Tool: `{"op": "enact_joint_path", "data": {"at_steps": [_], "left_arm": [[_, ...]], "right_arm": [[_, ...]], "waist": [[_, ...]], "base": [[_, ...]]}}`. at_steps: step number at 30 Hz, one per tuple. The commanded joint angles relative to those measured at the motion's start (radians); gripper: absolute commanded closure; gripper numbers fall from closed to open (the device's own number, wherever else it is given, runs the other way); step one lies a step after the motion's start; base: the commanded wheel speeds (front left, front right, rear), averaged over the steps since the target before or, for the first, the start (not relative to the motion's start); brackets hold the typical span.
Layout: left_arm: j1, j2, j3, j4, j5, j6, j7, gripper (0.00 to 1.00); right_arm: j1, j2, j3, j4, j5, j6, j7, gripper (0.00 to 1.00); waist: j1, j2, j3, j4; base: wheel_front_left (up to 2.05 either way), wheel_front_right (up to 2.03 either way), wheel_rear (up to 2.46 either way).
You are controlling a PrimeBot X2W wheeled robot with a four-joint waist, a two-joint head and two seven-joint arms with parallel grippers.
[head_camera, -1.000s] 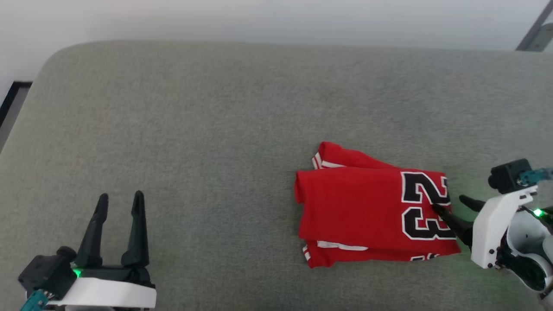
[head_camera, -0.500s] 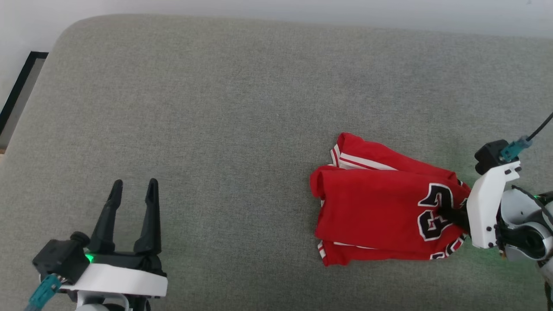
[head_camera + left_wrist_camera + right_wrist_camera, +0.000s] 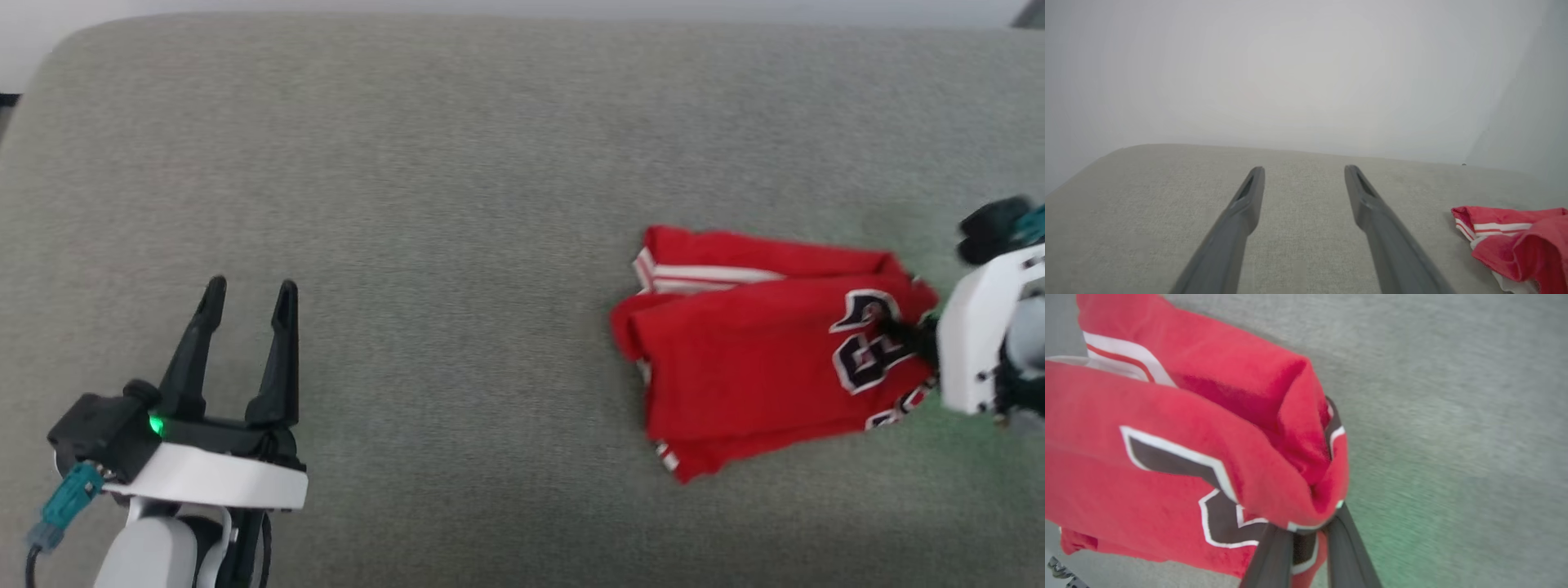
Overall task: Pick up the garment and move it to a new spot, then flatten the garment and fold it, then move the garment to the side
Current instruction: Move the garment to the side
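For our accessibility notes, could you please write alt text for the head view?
A folded red garment with a black 23 lies at the right of a grey padded surface, its numbered edge pinched by the right end effector. The left end effector is open at lower left, apart from it.

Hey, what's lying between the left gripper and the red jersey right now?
Nothing but bare grey upholstery: in the head view, the stretch from the open left gripper to the jersey holds no object.
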Motion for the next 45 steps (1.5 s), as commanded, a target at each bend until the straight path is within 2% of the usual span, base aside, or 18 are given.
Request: {"op": "enact_joint_path", "data": {"at_steps": [1, 8, 16, 24, 30, 36, 43, 44, 45], "left_arm": [[-0.029, 0.007, -0.010, -0.004, 0.012, -0.003, -0.005, 0.00], [-0.100, 0.022, -0.053, -0.014, 0.020, -0.003, -0.005, 0.00], [-0.224, 0.056, -0.162, 0.002, 0.031, -0.003, -0.004, 0.00], [-0.365, 0.097, -0.294, 0.026, 0.032, -0.003, -0.005, 0.00], [-0.470, 0.108, -0.388, 0.048, 0.015, -0.003, -0.005, 0.00], [-0.548, 0.109, -0.455, 0.062, 0.001, -0.003, -0.005, 0.00], [-0.592, 0.110, -0.478, 0.068, -0.021, -0.003, -0.005, 0.00], [-0.593, 0.111, -0.473, 0.068, -0.022, -0.003, -0.005, 0.00], [-0.591, 0.112, -0.469, 0.069, -0.025, -0.003, -0.005, 0.00]], "right_arm": [[-0.025, -0.018, -0.023, -0.007, -0.011, -0.002, -0.009, 1.00], [-0.071, -0.067, -0.099, 0.000, -0.055, -0.002, -0.029, 1.00], [-0.145, -0.103, -0.193, 0.077, -0.142, -0.002, -0.060, 1.00], [-0.245, -0.110, -0.251, 0.191, -0.273, -0.002, -0.129, 1.00], [-0.319, -0.114, -0.299, 0.312, -0.391, -0.002, -0.199, 1.00], [-0.390, -0.082, -0.357, 0.454, -0.540, -0.002, -0.311, 1.00], [-0.456, -0.006, -0.411, 0.606, -0.654, -0.002, -0.411, 1.00], [-0.463, 0.002, -0.418, 0.624, -0.664, -0.002, -0.424, 0.96], [-0.470, 0.013, -0.422, 0.639, -0.673, -0.002, -0.438, 0.75]], "waist": [[-0.0001, 0.0000, 0.020, -0.037], [-0.0001, 0.0000, 0.061, -0.104], [-0.0001, 0.0000, 0.129, -0.188], [-0.0001, 0.0000, 0.199, -0.264], [-0.0001, 0.0000, 0.245, -0.291], [-0.0001, 0.0000, 0.285, -0.289], [-0.0001, 0.0000, 0.313, -0.265], [-0.0001, 0.0000, 0.314, -0.262], [-0.0001, 0.0000, 0.315, -0.259]], "base": [[0.00, 0.00, 0.00], [0.00, 0.00, 0.00], [0.00, 0.00, 0.00], [0.00, 0.00, 0.00], [0.00, 0.00, 0.00], [0.00, 0.00, 0.00], [0.00, 0.00, 0.00], [0.00, 0.00, 0.00], [0.00, 0.00, 0.00]]}}
